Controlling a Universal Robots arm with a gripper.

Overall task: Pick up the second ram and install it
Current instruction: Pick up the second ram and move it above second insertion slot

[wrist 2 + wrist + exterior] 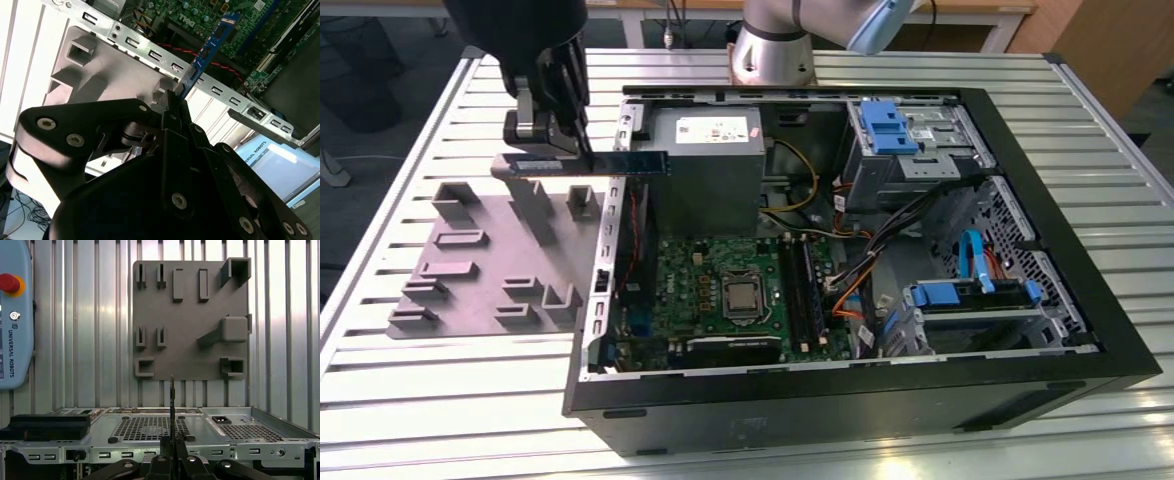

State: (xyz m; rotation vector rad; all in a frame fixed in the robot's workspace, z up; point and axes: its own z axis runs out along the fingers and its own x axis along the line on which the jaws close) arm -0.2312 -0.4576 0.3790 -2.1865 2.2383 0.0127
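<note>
The second ram [630, 161] hangs level in the air at about 10 o'clock in the exterior view, and one end of it reaches over the side wall of the computer case [854, 395]. The fingers of the gripper [550, 150] are clamped on the stick, one on each flat face; the first wrist view shows it edge-on between them. The motherboard [707, 260] lies at about 5 o'clock from the stick, and the grey fixture plate [494, 222] at about 7 o'clock.

I judge two dangers. The grip is near the middle, but the stick can still tip or slide between the fingers. One end can also strike the case wall, and a tilted stick would not enter its slot straight.

I count one ram held, one gripper, one fixture plate and one case. The slots I cannot count surely.
</note>
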